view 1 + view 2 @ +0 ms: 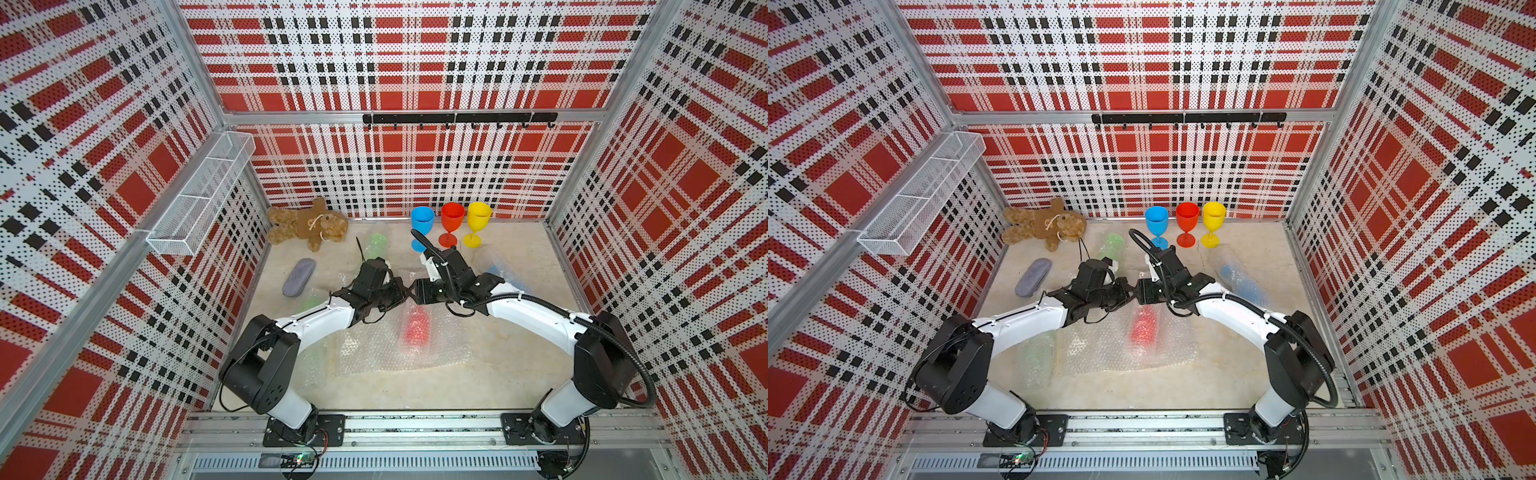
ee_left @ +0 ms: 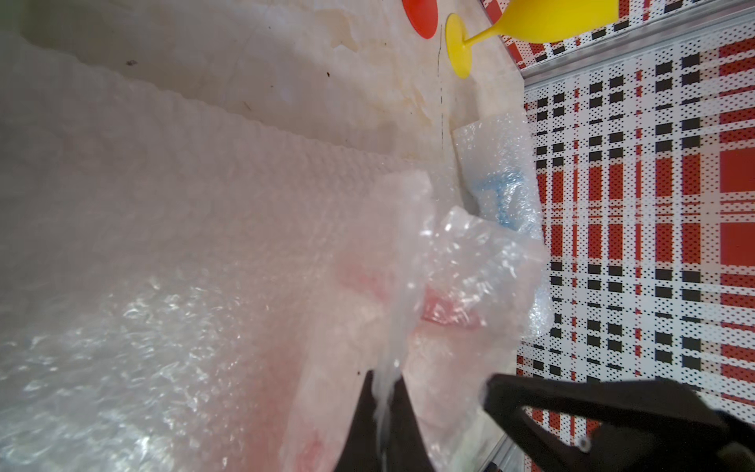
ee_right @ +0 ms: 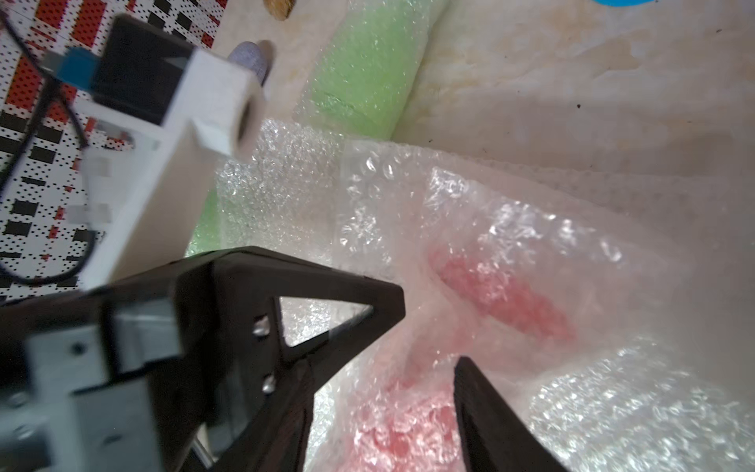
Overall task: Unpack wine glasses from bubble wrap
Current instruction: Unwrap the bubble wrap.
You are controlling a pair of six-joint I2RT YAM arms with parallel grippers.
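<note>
A red wine glass [image 1: 417, 328] [image 1: 1144, 328] lies rolled in bubble wrap [image 1: 374, 353] at mid-table. My left gripper [image 1: 408, 293] [image 2: 384, 392] is shut on a pinched edge of that wrap just beyond the glass. Facing it tip to tip, my right gripper [image 1: 416, 291] [image 3: 382, 363] is open, its fingers above the table by the lifted wrap. Blue [image 1: 422, 222], red [image 1: 452, 220] and yellow [image 1: 478, 218] glasses stand bare at the back. A wrapped green glass [image 1: 376, 245] lies behind the left arm, and a wrapped blue one [image 1: 1237, 276] lies beside the right arm.
A brown teddy bear [image 1: 307, 224] lies at the back left, with a grey pouch [image 1: 298, 277] in front of it. Another greenish wrapped bundle [image 1: 1038, 353] lies under the left arm. A wire basket [image 1: 199, 199] hangs on the left wall, a hook rail [image 1: 457, 118] on the back wall.
</note>
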